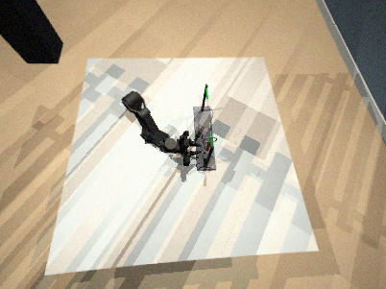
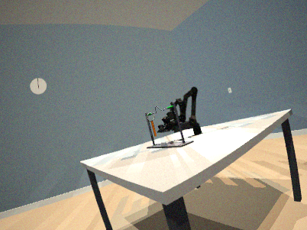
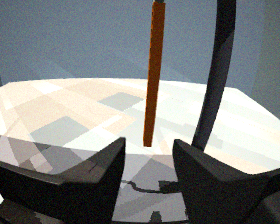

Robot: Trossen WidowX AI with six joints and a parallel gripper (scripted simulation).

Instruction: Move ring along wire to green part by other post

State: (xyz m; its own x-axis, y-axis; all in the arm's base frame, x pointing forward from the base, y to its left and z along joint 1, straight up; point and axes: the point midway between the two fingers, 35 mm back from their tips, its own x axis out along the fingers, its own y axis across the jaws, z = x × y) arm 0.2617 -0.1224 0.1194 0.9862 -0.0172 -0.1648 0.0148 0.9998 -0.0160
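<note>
The orange handle (image 1: pixel 210 143) (image 2: pixel 153 128) (image 3: pixel 153 72) hangs straight down from its ring on the green wire part (image 2: pixel 150 115) next to the near post (image 2: pixel 151 134) (image 3: pixel 215 66). My gripper (image 1: pixel 196 149) (image 2: pixel 162 126) (image 3: pixel 149 143) is partly open and empty. It sits level with the handle's lower end, just short of it; in the wrist view the handle hangs ahead of the gap between the fingers, not between them. The other green part (image 1: pixel 205 92) (image 2: pixel 169 107) is at the far post. The thin grey wire runs between the two.
The wire stand's dark base plate (image 1: pixel 204 119) (image 2: pixel 169 144) lies on the white table (image 1: pixel 144 220) (image 2: pixel 214 144). The arm's base (image 1: pixel 133 102) stands to the left of it. A dark block (image 1: pixel 29 23) is on the floor at the far left.
</note>
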